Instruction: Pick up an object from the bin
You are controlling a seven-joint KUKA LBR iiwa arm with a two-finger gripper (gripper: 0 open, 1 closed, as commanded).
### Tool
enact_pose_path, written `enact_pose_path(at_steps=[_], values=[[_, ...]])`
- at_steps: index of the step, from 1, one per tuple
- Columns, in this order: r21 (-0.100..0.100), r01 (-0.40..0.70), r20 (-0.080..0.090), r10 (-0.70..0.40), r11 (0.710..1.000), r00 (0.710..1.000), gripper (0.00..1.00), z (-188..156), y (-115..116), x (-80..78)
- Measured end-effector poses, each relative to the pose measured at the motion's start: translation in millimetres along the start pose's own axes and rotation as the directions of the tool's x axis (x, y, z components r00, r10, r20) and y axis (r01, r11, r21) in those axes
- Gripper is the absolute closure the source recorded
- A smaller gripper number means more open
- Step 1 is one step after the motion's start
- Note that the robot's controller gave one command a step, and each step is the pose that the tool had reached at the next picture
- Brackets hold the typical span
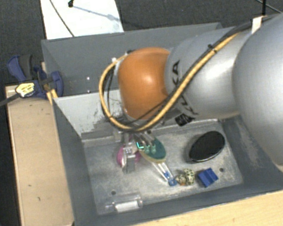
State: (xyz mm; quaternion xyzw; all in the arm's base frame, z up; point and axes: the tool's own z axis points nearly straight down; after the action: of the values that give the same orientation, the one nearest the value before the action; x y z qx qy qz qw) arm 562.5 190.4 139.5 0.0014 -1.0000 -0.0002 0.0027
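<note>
My gripper [133, 153] hangs low over the middle left of the bin floor, under the orange dome. A small pink-purple thing [121, 156] lies right at its left side, touching or partly under the fingers. A green round-headed thing with a pale rim [154, 150] sits just to the right of the fingers, and a blue-and-white stick [166, 175] runs from it towards the front. Whether anything lies between the fingers is hidden.
A black oval disc [206, 146] rests at the right of the bin. Near the front lie a small speckled lump [185, 178], a blue block [207, 177], and a white tube [127, 205] at the front left. The arm covers the bin's back right.
</note>
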Motion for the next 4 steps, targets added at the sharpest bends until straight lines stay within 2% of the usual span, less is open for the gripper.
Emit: enact_pose_path(at_steps=[1, 2, 3, 4], values=[[0.004, 0.000, 0.003, 0.000, 1.000, 1.000, 0.00, 46.8, -68.4, -8.3], [-0.003, -0.084, 0.011, 0.084, 0.996, 0.996, 0.00, 52.1, -71.4, -19.1], [-0.004, -0.089, 0.018, 0.089, 0.996, 0.996, 1.00, 48.9, -71.3, -21.5], [-0.002, -0.096, 0.013, 0.096, 0.995, 0.995, 1.00, -59.0, -82.6, 14.4]])
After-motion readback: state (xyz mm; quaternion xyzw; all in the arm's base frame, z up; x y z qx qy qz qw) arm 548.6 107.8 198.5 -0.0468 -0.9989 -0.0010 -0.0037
